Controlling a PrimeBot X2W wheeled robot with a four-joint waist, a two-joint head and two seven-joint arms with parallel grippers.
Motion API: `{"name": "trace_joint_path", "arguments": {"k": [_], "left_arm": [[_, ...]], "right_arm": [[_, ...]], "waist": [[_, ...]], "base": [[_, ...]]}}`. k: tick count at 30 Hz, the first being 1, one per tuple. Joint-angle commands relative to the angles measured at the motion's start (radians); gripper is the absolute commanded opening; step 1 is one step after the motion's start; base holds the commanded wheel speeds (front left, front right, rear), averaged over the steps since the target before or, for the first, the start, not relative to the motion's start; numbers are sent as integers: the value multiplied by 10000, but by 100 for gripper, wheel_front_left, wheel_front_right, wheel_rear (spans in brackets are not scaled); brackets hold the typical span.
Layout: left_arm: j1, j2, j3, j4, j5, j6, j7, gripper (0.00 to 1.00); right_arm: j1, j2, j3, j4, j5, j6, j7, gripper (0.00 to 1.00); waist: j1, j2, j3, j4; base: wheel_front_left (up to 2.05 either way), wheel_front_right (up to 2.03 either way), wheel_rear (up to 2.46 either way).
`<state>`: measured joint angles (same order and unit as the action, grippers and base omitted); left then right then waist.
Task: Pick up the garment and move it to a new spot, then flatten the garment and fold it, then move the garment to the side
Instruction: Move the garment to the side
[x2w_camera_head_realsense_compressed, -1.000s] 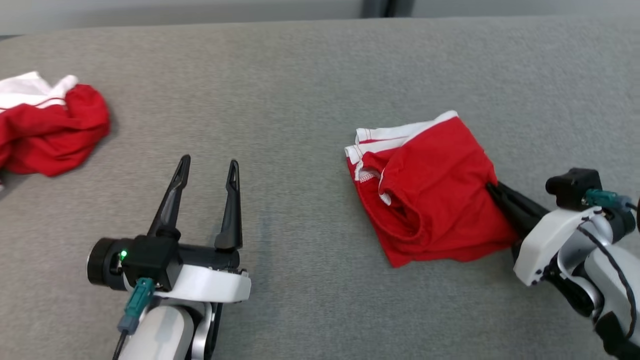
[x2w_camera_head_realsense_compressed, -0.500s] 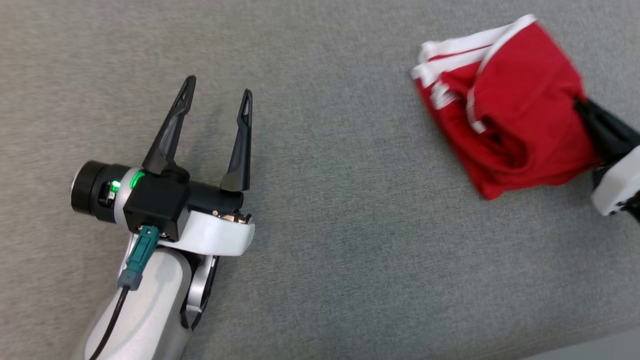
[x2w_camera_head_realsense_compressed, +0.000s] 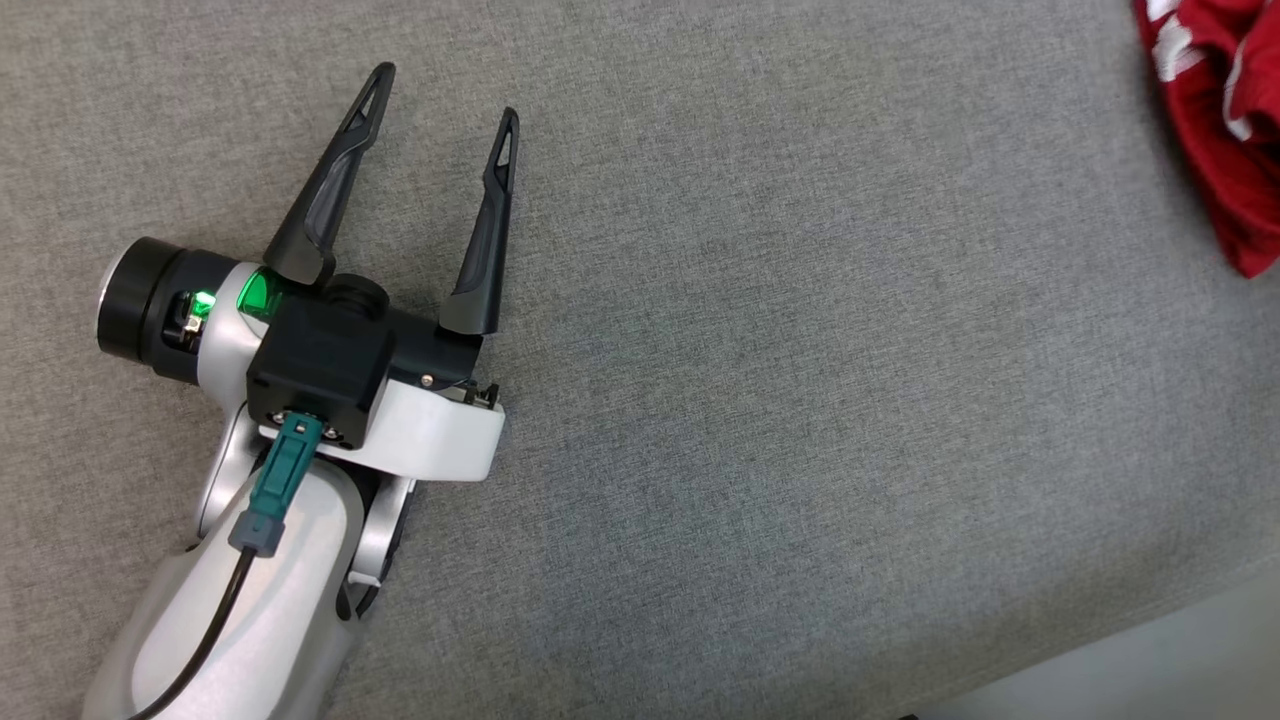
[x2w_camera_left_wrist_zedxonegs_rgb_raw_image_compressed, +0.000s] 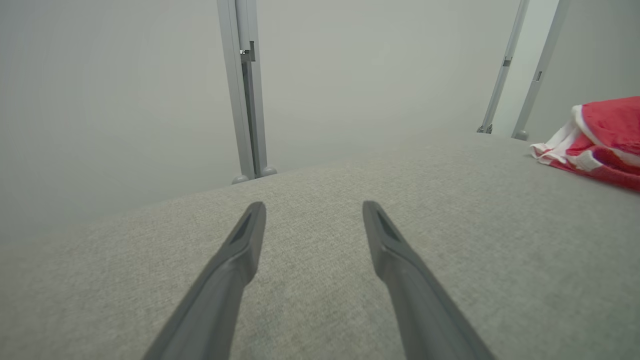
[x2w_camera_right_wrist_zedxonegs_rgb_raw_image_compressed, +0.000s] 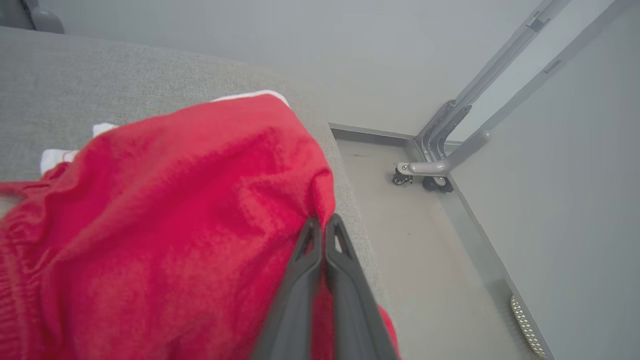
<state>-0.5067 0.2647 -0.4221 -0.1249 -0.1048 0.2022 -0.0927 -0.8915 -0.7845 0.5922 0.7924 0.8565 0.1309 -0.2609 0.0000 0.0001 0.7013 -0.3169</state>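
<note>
One red garment (x2w_camera_right_wrist_zedxonegs_rgb_raw_image_compressed: 165, 225) with white trim, folded thick and rumpled, lies at the right edge of the grey upholstered surface (x2w_camera_head_realsense_compressed: 800, 400), just short of the drop to the floor. The right gripper (x2w_camera_right_wrist_zedxonegs_rgb_raw_image_compressed: 322, 225) is pinched together on its red fold. The left gripper (x2w_camera_head_realsense_compressed: 447, 92) sits over a wide open stretch of that surface, jaws apart.

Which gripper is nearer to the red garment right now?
Right. The right gripper is shut on the edge of the red garment; the left gripper is open above the grey surface, well apart from it.
</note>
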Motion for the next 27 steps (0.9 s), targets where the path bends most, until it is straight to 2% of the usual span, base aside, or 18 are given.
{"name": "trace_joint_path", "arguments": {"k": [1,5,6,7,8,9,10,21,24,27], "left_arm": [[-121,95,-32,-7,76,-37,112,100],[-105,220,-47,-147,154,23,315,100],[-105,237,-46,-172,160,36,336,100],[-100,256,-48,-186,161,48,356,100],[-88,270,-46,-193,153,61,381,100],[-73,277,-46,-192,140,71,394,100],[-53,266,-46,-182,107,82,375,100],[554,96,137,2,-382,310,-147,100],[770,65,195,65,-490,379,-262,100],[1159,15,347,150,-723,530,-447,100]], "right_arm": [[63,132,-345,125,49,-1,-52,0],[183,271,-959,322,-40,-1,-50,0],[194,318,-1067,337,-90,-1,-50,10],[223,396,-1198,316,-133,-1,-51,36],[276,457,-1295,332,-194,-1,-51,47],[336,503,-1424,347,-247,-1,-51,96],[388,538,-1556,329,-330,-1,-51,100],[1796,1309,-3503,-936,-1329,-1,-49,100],[2228,1610,-4055,-1221,-1602,-1,-37,100],[2795,2225,-4917,-1782,-2015,-1,-31,100]], "waist": [[0,-1,127,-13],[0,-1,257,-2],[0,-1,281,-4],[0,-1,298,-8],[0,-1,298,-17],[0,-1,288,-25],[0,-1,259,-30],[0,-1,-978,29],[0,-1,-1293,76],[0,-1,-1769,142]], "base": [[0,0,0],[0,0,0],[0,0,0],[0,0,0],[0,0,0],[0,0,0],[0,0,0],[0,0,0],[0,0,0],[0,0,0]]}}
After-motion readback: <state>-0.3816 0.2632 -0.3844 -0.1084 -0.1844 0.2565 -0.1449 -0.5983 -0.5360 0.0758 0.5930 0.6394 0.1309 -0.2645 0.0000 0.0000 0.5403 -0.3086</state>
